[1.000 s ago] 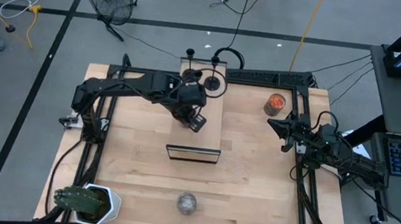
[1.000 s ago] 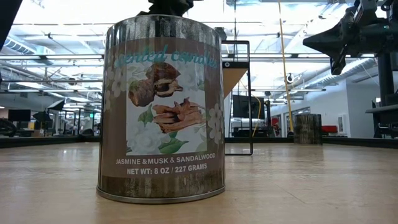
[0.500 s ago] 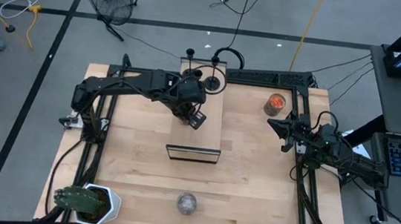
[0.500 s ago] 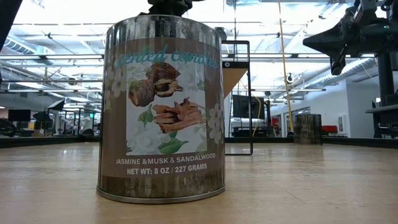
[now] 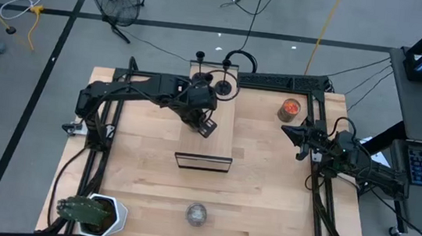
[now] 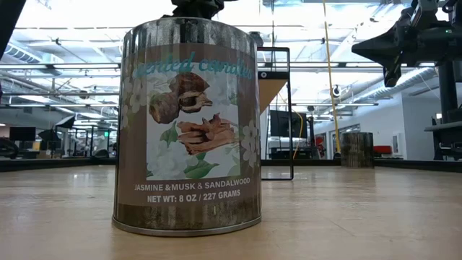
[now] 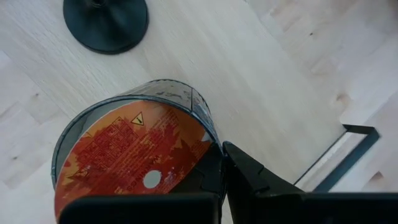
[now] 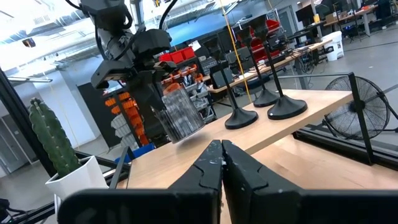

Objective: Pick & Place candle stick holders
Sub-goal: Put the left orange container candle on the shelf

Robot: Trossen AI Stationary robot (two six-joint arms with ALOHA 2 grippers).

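High view shows us the wooden table (image 5: pixel 266 194), with a pale raised platform (image 5: pixel 207 137) at its far middle; the left gripper (image 5: pixel 204 123) above this platform is closed around a jar (image 7: pixel 134 158); the three candle stick holders (image 5: pixel 217 78) stand just beyond it at the platform's far end; the right gripper (image 8: pixel 221 163), fingers pressed together and empty, waits at the right edge.
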